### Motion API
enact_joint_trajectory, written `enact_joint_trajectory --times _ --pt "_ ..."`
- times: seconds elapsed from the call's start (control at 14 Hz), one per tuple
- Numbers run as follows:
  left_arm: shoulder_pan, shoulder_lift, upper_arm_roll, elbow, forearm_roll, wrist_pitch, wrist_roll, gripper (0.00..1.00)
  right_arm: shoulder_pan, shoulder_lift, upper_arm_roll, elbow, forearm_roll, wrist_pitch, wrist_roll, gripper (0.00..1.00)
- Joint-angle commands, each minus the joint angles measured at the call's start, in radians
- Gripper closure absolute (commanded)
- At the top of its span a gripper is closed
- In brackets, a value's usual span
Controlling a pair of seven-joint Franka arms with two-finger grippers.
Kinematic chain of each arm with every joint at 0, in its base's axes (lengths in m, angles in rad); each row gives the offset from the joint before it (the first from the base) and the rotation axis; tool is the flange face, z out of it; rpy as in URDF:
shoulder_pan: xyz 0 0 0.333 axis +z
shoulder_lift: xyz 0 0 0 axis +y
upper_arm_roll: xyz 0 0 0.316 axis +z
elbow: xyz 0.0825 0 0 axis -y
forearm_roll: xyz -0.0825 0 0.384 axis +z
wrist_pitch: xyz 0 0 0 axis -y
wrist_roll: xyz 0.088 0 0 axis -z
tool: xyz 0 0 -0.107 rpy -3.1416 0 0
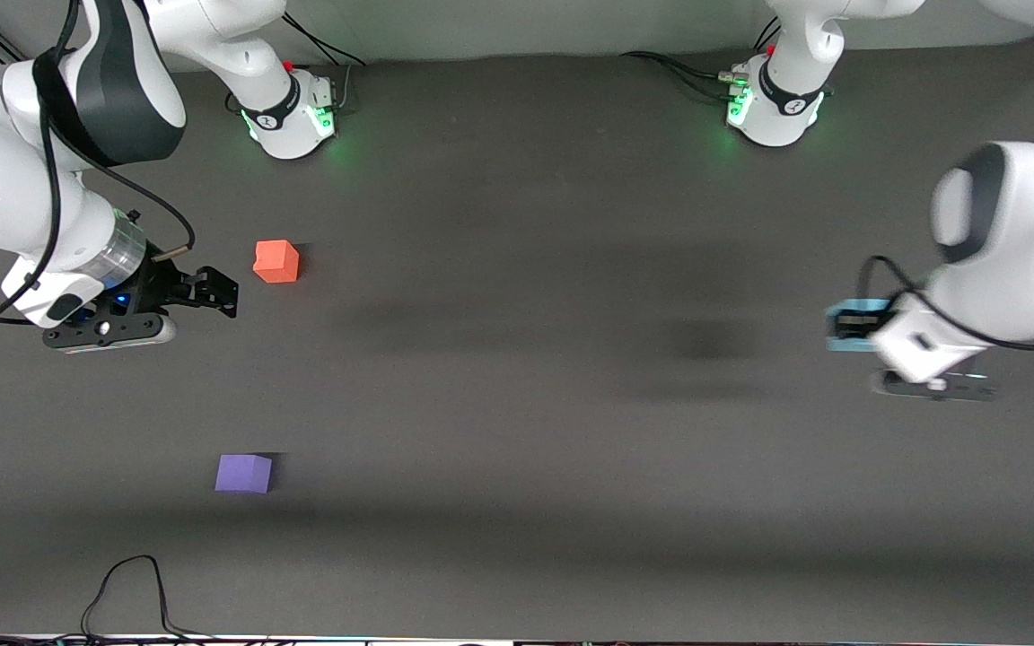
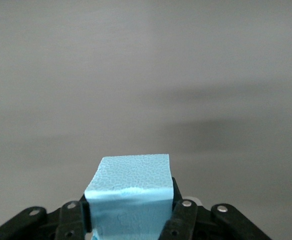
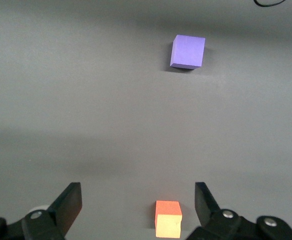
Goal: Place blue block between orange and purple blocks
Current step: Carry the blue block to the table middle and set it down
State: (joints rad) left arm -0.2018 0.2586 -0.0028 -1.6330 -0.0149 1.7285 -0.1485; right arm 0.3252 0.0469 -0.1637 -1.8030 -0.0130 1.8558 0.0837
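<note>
The purple block (image 1: 244,473) lies on the grey table (image 1: 517,431) nearest the front camera, toward the right arm's end, and the orange block (image 1: 276,261) sits farther from that camera, well apart from it. The right gripper (image 1: 212,292) waits high above the table, fingers (image 3: 68,206) spread wide with nothing between them. At the left arm's end, the left gripper (image 2: 130,217) is clamped on the blue block (image 2: 130,192), apparently lifted off the table.

Dark grey table (image 1: 517,404), black cable (image 1: 127,592)
</note>
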Motion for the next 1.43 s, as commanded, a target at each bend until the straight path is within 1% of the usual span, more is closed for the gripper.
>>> enact_joint_trajectory --times 0.0,0.07,0.21,0.36,0.43,0.57,0.64,0.79,0.93,1.0,1.07,1.14,1.21,1.29,1.36 --pt "-0.167 0.088 -0.058 0.099 -0.008 0.014 -0.332 0.44 0.006 -0.006 -0.004 0.025 -0.010 -0.052 0.021 0.00" --pt "-0.238 0.132 -0.072 0.128 -0.007 0.060 -0.443 0.44 0.011 -0.002 0.006 0.030 -0.010 -0.055 0.028 0.00" --pt "-0.385 0.241 -0.072 0.194 0.019 0.161 -0.642 0.44 0.020 0.019 0.007 0.036 -0.010 -0.053 0.025 0.00" --pt "-0.506 0.367 -0.072 0.274 0.067 0.233 -0.774 0.45 0.050 0.053 0.006 0.066 -0.010 -0.046 0.028 0.00" --pt "-0.557 0.430 -0.072 0.297 0.091 0.268 -0.821 0.45 0.060 0.063 0.007 0.076 -0.010 -0.047 0.031 0.00" --pt "-0.634 0.528 -0.072 0.306 0.116 0.400 -0.871 0.45 0.061 0.064 0.007 0.077 -0.009 -0.047 0.039 0.00" --pt "-0.674 0.562 -0.066 0.306 0.122 0.442 -0.893 0.45 0.063 0.064 0.007 0.079 -0.001 -0.047 0.039 0.00" --pt "-0.692 0.614 -0.062 0.314 0.125 0.499 -0.907 0.45 0.078 0.062 0.007 0.082 0.033 -0.047 0.039 0.00" --pt "-0.691 0.631 -0.062 0.314 0.127 0.508 -0.905 0.45 0.078 0.059 0.007 0.083 0.034 -0.053 0.041 0.00" --pt "-0.689 0.633 -0.062 0.312 0.127 0.508 -0.901 0.42 0.078 0.054 0.007 0.083 0.033 -0.056 0.041 0.00" --pt "-0.685 0.637 -0.062 0.312 0.127 0.508 -0.896 0.37 0.080 0.050 0.007 0.083 0.034 -0.062 0.044 0.00" --pt "-0.683 0.637 -0.062 0.312 0.127 0.508 -0.896 0.37 0.078 0.047 0.007 0.083 0.034 -0.073 0.051 0.00" --pt "-0.682 0.634 -0.060 0.314 0.127 0.508 -0.898 0.34 0.078 0.045 0.007 0.083 0.034 -0.079 0.053 0.00" --pt "-0.680 0.630 -0.060 0.314 0.125 0.505 -0.899 0.24 0.078 0.041 0.007 0.083 0.034 -0.081 0.053 0.00" --pt "-0.668 0.625 -0.060 0.320 0.125 0.484 -0.899 0.01 0.078 0.038 0.006 0.083 0.036 -0.081 0.053 0.00"
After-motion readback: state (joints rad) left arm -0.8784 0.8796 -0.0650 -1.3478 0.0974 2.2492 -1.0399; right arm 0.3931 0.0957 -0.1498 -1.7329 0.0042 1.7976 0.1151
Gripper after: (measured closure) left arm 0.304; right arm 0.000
